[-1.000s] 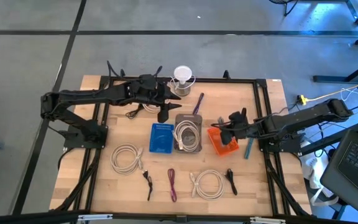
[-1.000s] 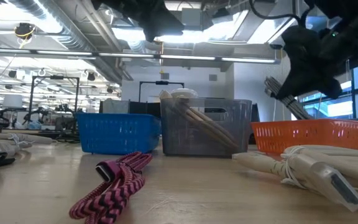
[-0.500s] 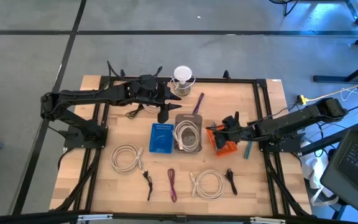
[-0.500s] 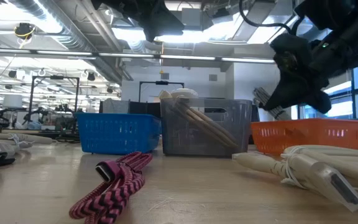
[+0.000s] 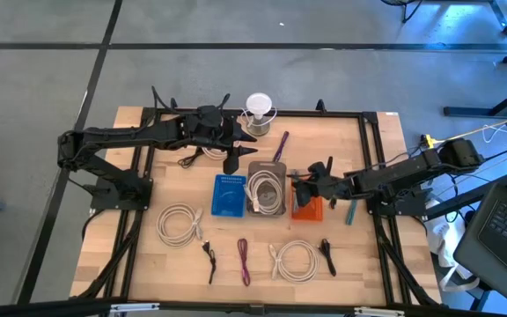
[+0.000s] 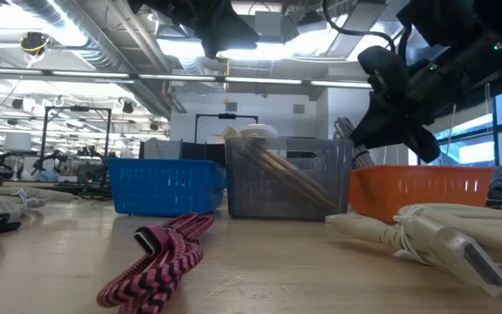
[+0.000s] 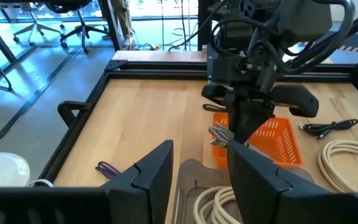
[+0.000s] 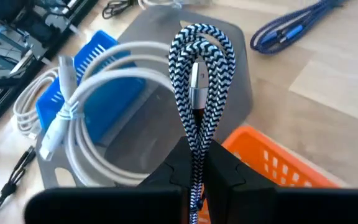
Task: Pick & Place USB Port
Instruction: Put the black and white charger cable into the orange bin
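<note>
High view: I see the right gripper [image 5: 299, 179] between the grey bin [image 5: 266, 187] and the orange basket [image 5: 309, 206]; the left gripper [image 5: 233, 160] waits behind the blue basket [image 5: 229, 195].
Low view: right gripper [image 6: 369, 131] hangs above the orange basket's [image 6: 421, 188] rim.
Left wrist view: its own fingers [image 7: 148, 180] stand wide — nothing between them.
Right wrist view: fingers pinched on a black-and-white braided cable [image 8: 199, 81], bundled, held over the orange basket's edge beside the grey bin [image 8: 229, 81] holding a white cable [image 8: 82, 118].

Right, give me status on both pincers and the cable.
Right pincer shut on braided cable, over orange basket beside grey bin. Left pincer open, idle behind the bins. Bin holds a white cable; nothing blocking.
</note>
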`<state>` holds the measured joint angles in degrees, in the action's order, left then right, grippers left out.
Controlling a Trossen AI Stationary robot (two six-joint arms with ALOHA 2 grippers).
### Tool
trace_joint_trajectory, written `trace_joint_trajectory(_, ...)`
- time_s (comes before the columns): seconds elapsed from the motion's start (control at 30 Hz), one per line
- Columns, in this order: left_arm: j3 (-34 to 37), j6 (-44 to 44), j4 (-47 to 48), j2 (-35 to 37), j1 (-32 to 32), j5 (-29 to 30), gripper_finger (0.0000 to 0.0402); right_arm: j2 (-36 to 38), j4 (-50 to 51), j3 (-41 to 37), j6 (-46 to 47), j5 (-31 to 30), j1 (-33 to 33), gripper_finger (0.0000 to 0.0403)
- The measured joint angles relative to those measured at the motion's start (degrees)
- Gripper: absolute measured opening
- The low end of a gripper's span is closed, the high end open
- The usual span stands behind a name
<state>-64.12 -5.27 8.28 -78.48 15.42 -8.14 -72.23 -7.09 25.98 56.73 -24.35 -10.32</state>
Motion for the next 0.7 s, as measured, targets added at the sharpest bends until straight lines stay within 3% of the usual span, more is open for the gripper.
trace_joint_trajectory(0.17, 0.0, 0.1, 1.2, 0.0, 0.0, 0.0, 0.0143, 0.0, 2.4, 0.0, 4.7, 3.2, -0.8, 0.0017)
trace_joint_trajectory(0.7, 0.0, 0.0, 0.7, 0.0, 0.0, 0.0, 0.0143, 0.0, 9.6, 0.0, 12.0, 0.0, -3.5, 0.0018)
